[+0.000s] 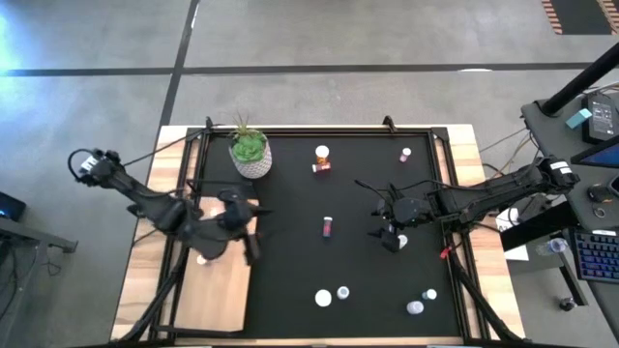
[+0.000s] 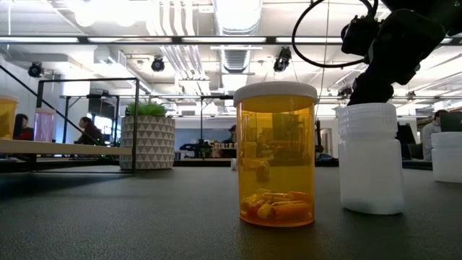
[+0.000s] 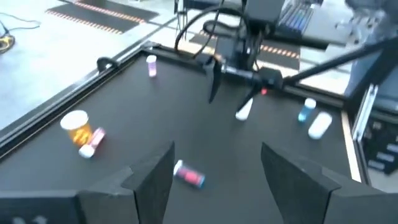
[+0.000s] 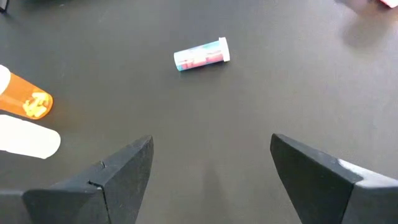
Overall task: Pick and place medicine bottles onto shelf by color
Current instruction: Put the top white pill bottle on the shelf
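My left gripper (image 1: 248, 232) hangs open and empty over the right edge of the light-wood shelf (image 1: 218, 290). My right gripper (image 1: 380, 222) hangs open and empty over the black mat's right half. A bottle with a pink and bluish body (image 1: 327, 226) lies on its side between them; it shows in the left wrist view (image 3: 188, 175) and the right wrist view (image 4: 201, 54). A white bottle (image 1: 399, 242) stands on the mat just near of my right gripper. An orange bottle (image 2: 277, 155) and a white one (image 2: 370, 159) stand at the near edge.
A potted plant (image 1: 250, 152) stands at the far left of the mat. An orange bottle (image 1: 322, 153) stands beside a lying pink one (image 1: 321, 167) at the far middle. A pink bottle (image 1: 404, 153) stands far right. Two more bottles (image 1: 422, 302) sit near right.
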You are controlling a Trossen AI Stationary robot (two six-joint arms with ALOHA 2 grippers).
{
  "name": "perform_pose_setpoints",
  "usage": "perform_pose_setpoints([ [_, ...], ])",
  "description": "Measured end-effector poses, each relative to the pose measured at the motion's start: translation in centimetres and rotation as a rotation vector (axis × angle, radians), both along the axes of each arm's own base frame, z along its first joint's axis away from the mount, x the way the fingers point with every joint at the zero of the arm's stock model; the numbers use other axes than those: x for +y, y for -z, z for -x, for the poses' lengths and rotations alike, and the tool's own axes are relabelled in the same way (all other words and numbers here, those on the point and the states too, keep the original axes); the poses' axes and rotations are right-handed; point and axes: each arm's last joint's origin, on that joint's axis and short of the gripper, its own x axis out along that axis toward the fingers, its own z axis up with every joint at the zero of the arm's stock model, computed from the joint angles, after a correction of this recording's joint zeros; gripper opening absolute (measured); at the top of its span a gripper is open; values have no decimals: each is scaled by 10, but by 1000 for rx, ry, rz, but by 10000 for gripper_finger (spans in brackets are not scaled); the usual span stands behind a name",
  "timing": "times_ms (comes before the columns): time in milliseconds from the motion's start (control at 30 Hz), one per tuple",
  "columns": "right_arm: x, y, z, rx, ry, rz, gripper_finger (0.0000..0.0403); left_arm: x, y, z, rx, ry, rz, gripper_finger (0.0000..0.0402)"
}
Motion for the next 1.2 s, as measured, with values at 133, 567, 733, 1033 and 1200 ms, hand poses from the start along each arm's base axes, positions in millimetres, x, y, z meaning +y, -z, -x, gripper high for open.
perform_pose_setpoints([
  [133,0,-1,-1,-9,-12,28,315,-1,7,-24,-9,63,18,224],
  [567,-3,-1,-4,-29,9,130,315,-7,33,-83,-140,4,70,224],
  [733,-3,-1,-4,-42,36,104,315,0,35,-91,-160,-26,75,224],
  [1033,-2,-16,-16,-239,150,-21,315,23,31,-97,-179,-93,60,224],
  [1200,-1,-18,-17,-271,335,-302,315,33,32,-100,-174,-104,65,224],
])
